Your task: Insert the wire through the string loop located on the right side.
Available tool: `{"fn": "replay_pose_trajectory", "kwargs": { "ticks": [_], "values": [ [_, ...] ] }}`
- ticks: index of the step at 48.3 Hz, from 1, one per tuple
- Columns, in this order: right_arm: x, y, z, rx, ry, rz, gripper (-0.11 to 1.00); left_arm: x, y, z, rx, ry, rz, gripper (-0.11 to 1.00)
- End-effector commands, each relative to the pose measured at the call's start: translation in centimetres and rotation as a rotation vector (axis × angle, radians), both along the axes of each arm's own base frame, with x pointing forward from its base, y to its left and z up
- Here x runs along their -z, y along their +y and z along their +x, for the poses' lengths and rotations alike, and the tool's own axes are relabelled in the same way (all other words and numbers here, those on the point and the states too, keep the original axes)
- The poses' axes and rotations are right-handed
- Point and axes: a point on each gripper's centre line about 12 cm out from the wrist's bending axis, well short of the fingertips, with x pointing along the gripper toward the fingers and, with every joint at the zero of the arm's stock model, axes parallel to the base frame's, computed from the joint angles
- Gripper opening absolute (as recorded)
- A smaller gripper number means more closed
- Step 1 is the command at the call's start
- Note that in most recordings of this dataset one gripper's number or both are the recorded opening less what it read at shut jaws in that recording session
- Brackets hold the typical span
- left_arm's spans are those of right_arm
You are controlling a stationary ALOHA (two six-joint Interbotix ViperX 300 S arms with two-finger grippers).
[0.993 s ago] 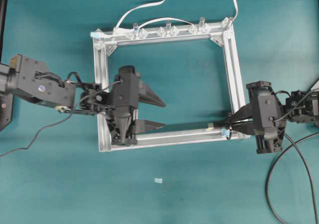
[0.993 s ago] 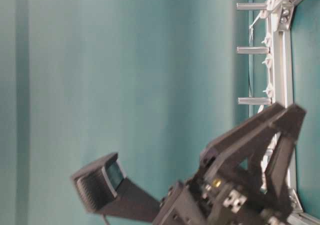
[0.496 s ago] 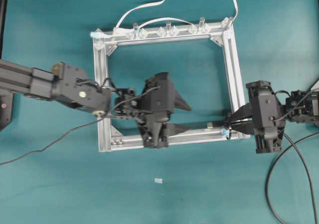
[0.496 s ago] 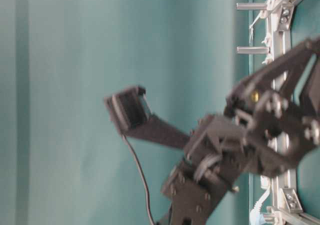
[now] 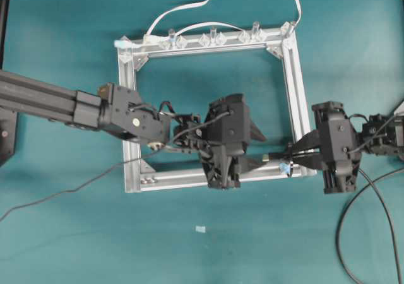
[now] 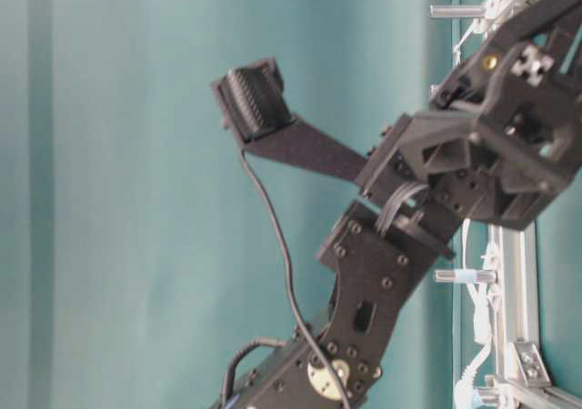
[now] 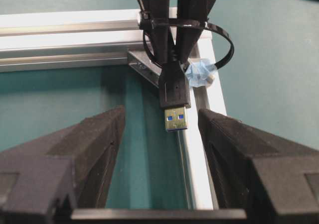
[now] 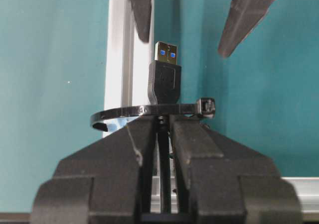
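At the frame's (image 5: pixel 295 101) lower right corner, the right gripper (image 8: pixel 164 129) is clamped on the wire (image 7: pixel 174 92), whose plug pokes through the string loop (image 7: pixel 219 47) toward the left gripper (image 7: pixel 159 149), fingers spread wide on either side of the plug's tip.

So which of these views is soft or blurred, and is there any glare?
Table-level view: left arm soft, crossing the right and lower part of the frame. Left wrist view: USB plug sharp, mild glare on the aluminium frame. Right wrist view: plug crisp, gripper fingers slightly soft.
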Motion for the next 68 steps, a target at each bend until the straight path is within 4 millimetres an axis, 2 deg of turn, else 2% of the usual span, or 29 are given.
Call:
{"fn": "replay_pose_trajectory", "kwargs": {
  "ticks": [1,18,38,42,48,49,68],
  "values": [
    [-0.5,0.0,0.3,0.005,-0.025,0.001,0.12,-1.6,-0.2,0.8,0.001,-0.041,-0.006,0.61],
    [-0.4,-0.1,0.3,0.006,-0.026,0.000,0.12,-0.2,-0.2,1.4,0.000,-0.021,-0.006,0.61],
    [-0.4,-0.1,0.2,0.006,-0.025,-0.001,0.12,-0.4,-0.3,3.6,-0.001,-0.056,-0.009,0.59],
    [-0.4,-0.1,0.2,0.005,-0.025,-0.002,0.12,-0.3,-0.4,3.9,0.001,-0.050,-0.009,0.52],
    [-0.4,-0.1,0.2,0.006,-0.025,-0.003,0.12,-0.3,-0.4,3.7,0.004,-0.029,-0.004,0.21],
    [-0.3,-0.1,0.1,0.007,-0.025,-0.003,0.12,-0.3,-0.4,3.6,0.004,-0.029,-0.004,0.19],
    [0.3,-0.3,-0.7,-0.006,-0.019,-0.027,0.12,-0.6,-0.4,3.5,0.004,-0.032,-0.005,0.20]
  ]
}}
